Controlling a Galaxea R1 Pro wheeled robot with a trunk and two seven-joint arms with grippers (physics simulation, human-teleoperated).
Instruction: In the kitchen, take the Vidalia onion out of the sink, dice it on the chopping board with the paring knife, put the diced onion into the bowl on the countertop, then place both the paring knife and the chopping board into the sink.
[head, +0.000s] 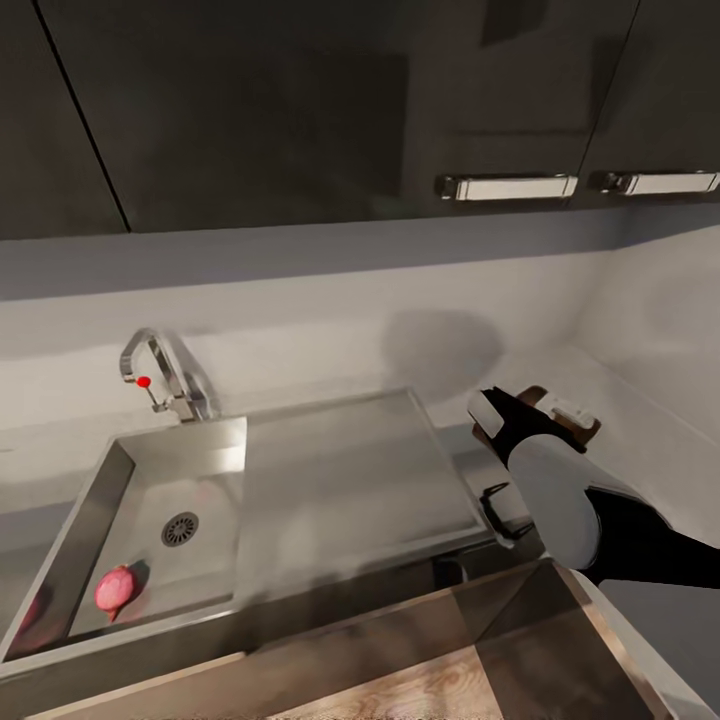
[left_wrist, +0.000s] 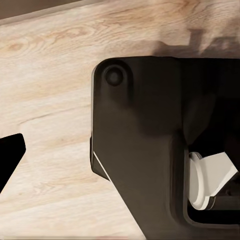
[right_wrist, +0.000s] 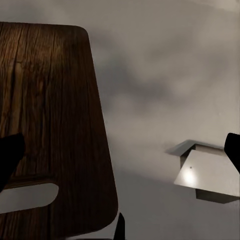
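The pinkish Vidalia onion (head: 115, 588) lies in the near left corner of the sink (head: 95, 510), close to the round drain. The brown chopping board (right_wrist: 50, 115) lies flat on the grey countertop (right_wrist: 165, 75), right of the drainboard (head: 350, 480), its handle slot (right_wrist: 25, 197) away from me. My right gripper (head: 537, 407) (right_wrist: 120, 155) hangs open above the board's edge, holding nothing. My left gripper (left_wrist: 120, 157) hangs low over the wooden floor beside my dark base, one fingertip (left_wrist: 11, 155) at the frame's edge, nothing held. The paring knife and bowl are out of view.
The chrome tap (head: 160, 375) with a red dot stands behind the basin. Dark wall cabinets with bar handles (head: 506, 186) hang overhead. A drainboard corner (right_wrist: 205, 175) sits near the board. The countertop (head: 650, 440) turns a corner at the right.
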